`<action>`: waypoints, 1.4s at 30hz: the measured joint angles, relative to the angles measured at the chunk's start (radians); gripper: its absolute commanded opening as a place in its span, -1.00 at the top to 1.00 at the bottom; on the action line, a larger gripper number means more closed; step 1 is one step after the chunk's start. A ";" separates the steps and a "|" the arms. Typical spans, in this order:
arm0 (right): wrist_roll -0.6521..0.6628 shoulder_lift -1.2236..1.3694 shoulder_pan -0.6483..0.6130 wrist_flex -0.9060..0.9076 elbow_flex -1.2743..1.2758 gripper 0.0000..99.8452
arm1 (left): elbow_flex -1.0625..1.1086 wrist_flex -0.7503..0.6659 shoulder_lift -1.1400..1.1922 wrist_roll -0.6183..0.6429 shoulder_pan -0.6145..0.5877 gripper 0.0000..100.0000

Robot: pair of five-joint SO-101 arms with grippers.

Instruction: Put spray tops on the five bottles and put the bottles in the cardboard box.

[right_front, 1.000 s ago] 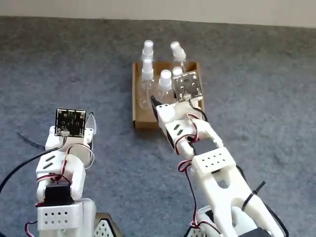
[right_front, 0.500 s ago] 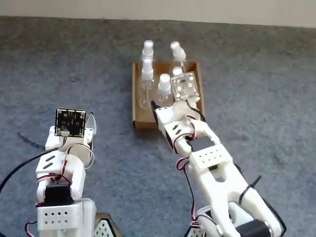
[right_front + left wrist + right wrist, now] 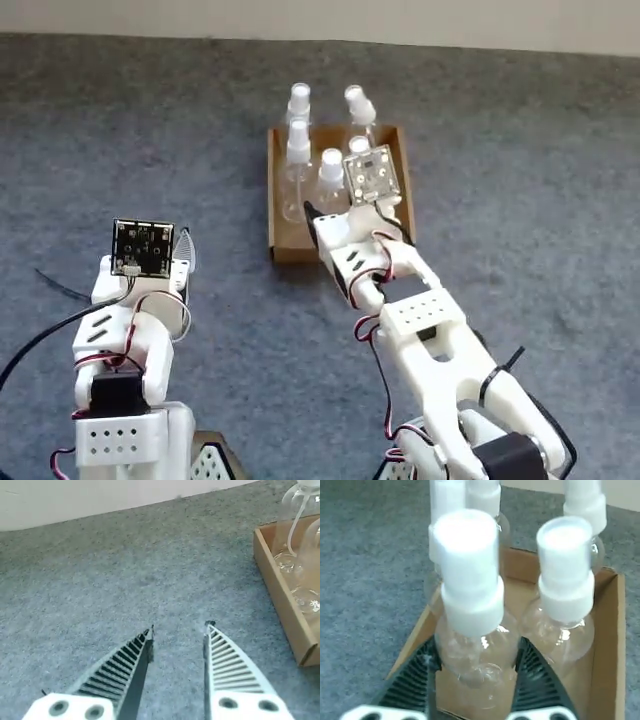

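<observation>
The grey tabletop (image 3: pixel 520 150) carries the cardboard box (image 3: pixel 272 190) at far centre, with capped bottles (image 3: pixel 298 150) standing inside. My right hand (image 3: pixel 475 650) clasps the nearest bottle (image 3: pixel 467 570) there. My left hand (image 3: pixel 177 630) hangs partly open and empty, near left.

The wrist board (image 3: pixel 371 176) hides most of one bottle (image 3: pixel 358 145), probably its whole body.

Both arms have white printed shells, black servo blocks and perforated plates with rows of small holes.

The left arm (image 3: pixel 125 370), at 7 o'clock in the high view, carries red and black wires, a black cable (image 3: pixel 58 287) trailing toward 9 o'clock, and a black square camera board (image 3: pixel 143 249).

The right arm (image 3: pixel 440 350), at 5 o'clock, carries red wiring, a black cable tie (image 3: pixel 505 365) and a pale board (image 3: pixel 372 175).

The left gripper (image 3: pixel 179 627) has one black ribbed finger and one white.
</observation>
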 measured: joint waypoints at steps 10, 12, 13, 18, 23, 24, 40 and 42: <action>0.000 0.002 -0.002 -0.002 0.037 0.72 | 0.000 0.000 0.000 0.000 0.000 0.70; 0.000 0.002 -0.002 -0.002 0.037 0.71 | 0.000 0.000 0.000 0.000 0.000 0.70; 0.000 0.002 -0.002 -0.002 0.037 0.71 | 0.000 0.000 0.000 0.000 0.000 0.70; 0.000 0.002 -0.002 -0.002 0.037 0.68 | 0.000 0.000 0.000 0.000 0.000 0.70; 0.000 0.002 -0.002 -0.002 0.037 0.56 | 0.000 0.000 0.000 0.000 0.000 0.70; 0.000 0.002 -0.002 -0.002 0.037 0.56 | 0.000 0.000 0.000 0.000 0.000 0.70; 0.000 0.000 -0.002 0.009 0.037 0.55 | 0.000 0.000 0.000 0.000 0.000 0.70; 0.000 0.000 -0.002 0.029 0.037 0.55 | 0.000 0.000 0.000 0.000 0.000 0.70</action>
